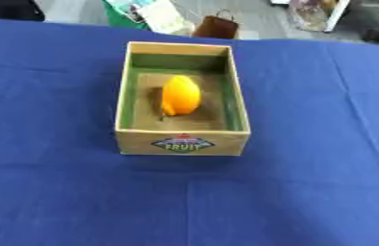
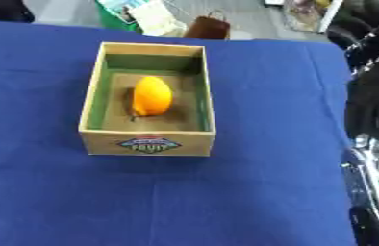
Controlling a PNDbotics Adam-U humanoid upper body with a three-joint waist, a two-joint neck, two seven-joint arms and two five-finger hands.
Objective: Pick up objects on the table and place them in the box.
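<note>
I see 1 orange mango-like fruit (image 1: 180, 95) lying inside the cardboard fruit box (image 1: 182, 143), box mid blue worktop (image 1: 58, 182), right robot hand (image 2: 376, 103) at right edge, fingers' state unclear to me

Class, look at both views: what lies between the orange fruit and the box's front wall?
Nothing: only bare brown box floor separates the orange fruit from the front wall of the box, shown in both eye views.
</note>
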